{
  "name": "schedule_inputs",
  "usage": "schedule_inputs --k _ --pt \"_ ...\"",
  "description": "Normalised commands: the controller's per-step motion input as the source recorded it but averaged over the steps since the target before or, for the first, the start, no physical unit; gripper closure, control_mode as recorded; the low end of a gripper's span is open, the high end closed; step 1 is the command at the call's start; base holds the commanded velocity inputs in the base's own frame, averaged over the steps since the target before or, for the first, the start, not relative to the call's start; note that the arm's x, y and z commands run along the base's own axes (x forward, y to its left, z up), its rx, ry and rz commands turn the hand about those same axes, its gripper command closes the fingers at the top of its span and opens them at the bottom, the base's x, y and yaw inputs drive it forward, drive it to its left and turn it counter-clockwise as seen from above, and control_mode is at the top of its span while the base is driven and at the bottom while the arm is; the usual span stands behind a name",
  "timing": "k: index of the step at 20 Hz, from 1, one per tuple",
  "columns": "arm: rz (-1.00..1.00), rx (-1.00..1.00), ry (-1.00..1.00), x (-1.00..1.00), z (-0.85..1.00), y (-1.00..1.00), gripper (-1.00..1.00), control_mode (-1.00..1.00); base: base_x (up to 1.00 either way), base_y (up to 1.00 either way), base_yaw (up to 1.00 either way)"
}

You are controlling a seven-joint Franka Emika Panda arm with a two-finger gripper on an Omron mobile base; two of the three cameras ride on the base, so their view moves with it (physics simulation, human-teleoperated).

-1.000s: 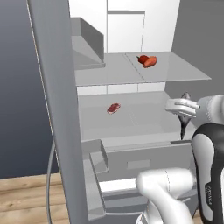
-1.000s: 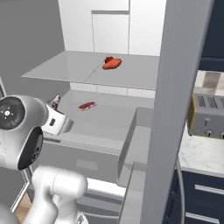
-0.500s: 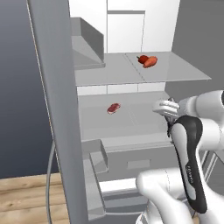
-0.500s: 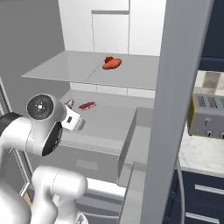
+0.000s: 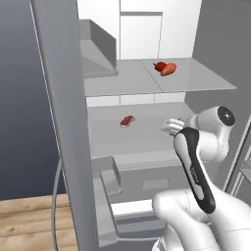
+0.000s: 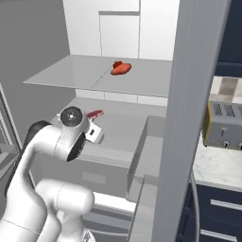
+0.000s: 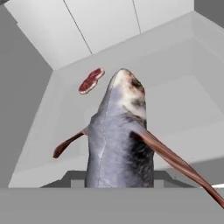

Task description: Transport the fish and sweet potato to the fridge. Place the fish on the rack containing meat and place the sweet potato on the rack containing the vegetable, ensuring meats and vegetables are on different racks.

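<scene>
My gripper (image 5: 172,126) is shut on the grey fish (image 7: 120,135) and holds it over the front of the fridge's lower shelf (image 5: 147,137). The fish hides the fingertips in the hand view. The pink-red meat (image 7: 90,80) lies further back on that same shelf (image 7: 175,100), also seen as the meat (image 5: 127,120) left of the hand. On the upper shelf (image 5: 196,78) the orange sweet potato (image 5: 169,69) rests against the deep-red vegetable (image 5: 158,65). From the right base view, the gripper (image 6: 94,133) sits just below the meat (image 6: 95,114).
The open fridge door (image 5: 61,122) stands tall at the left, its edge (image 6: 189,118) blocking the right. Grey drawers (image 5: 147,181) lie under the lower shelf. A toaster (image 6: 224,125) sits on a marble counter above dark blue cabinets (image 6: 222,208).
The arm has swung the hand with the fish leftward and inward over the lower shelf, nearer the meat. The items on the shelves have not moved.
</scene>
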Motion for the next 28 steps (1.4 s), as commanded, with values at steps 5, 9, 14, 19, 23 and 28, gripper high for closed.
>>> schedule_inputs --k 5,9,14,19,23,28 --pt "0.01 0.02 0.00 0.63 -0.63 -0.27 1.00 -1.00 0.00 0.00 0.00" --pt "0.07 0.03 0.00 0.67 -0.47 -0.21 1.00 -1.00 0.00 0.00 0.00" --pt "0.06 0.04 0.01 0.50 -0.25 -0.02 1.00 -1.00 0.00 0.00 0.00" --pt "0.00 0.13 0.25 0.38 -0.26 0.00 1.00 -1.00 0.00 0.00 0.00" --pt "0.00 0.00 -0.02 0.51 -0.27 0.00 1.00 -1.00 0.00 0.00 0.00" --pt "0.00 0.00 -0.10 0.57 -0.38 0.00 1.00 -1.00 0.00 0.00 0.00"
